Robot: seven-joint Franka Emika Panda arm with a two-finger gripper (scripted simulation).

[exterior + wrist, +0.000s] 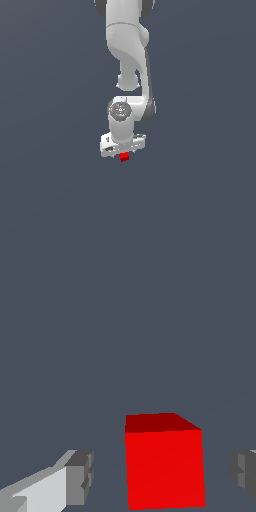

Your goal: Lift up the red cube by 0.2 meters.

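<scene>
The red cube is a tiny bright red block just under the white gripper, near the middle of the exterior view. In the wrist view the red cube stands between the two fingers of the gripper. One grey fingertip is on one side and the other is on the other side. Grey background shows between the cube and each finger, so neither touches it. The gripper is open and points straight down over the cube. The fingers themselves are hidden in the exterior view.
The white arm comes down from the top of the exterior view. A plain dark grey surface lies all around, with no other object in view.
</scene>
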